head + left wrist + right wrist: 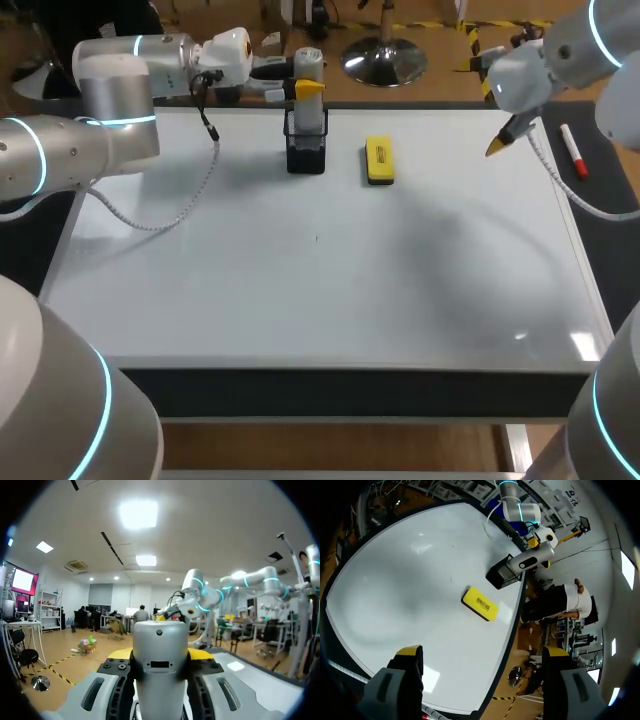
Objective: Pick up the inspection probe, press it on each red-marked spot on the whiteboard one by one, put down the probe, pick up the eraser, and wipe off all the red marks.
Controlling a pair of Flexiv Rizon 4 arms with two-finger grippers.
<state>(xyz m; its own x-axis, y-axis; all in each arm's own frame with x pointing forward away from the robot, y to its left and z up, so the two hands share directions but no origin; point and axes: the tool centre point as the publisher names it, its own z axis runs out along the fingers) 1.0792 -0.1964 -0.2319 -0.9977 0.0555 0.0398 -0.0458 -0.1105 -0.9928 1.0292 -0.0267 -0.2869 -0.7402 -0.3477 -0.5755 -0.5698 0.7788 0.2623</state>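
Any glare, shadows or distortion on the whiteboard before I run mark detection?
Head view: soft arm shadows across the whiteboard, and one small glare spot near its right front corner. Right wrist view: fisheye bows the board's edges, with bright reflections by the end effector and beside the eraser. Left wrist view: the probe blocks the middle and little board shows.

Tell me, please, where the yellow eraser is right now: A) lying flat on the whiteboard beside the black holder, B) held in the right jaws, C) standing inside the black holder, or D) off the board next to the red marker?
A: the yellow eraser lies flat on the whiteboard, just beside the black holder, with nothing gripping it.
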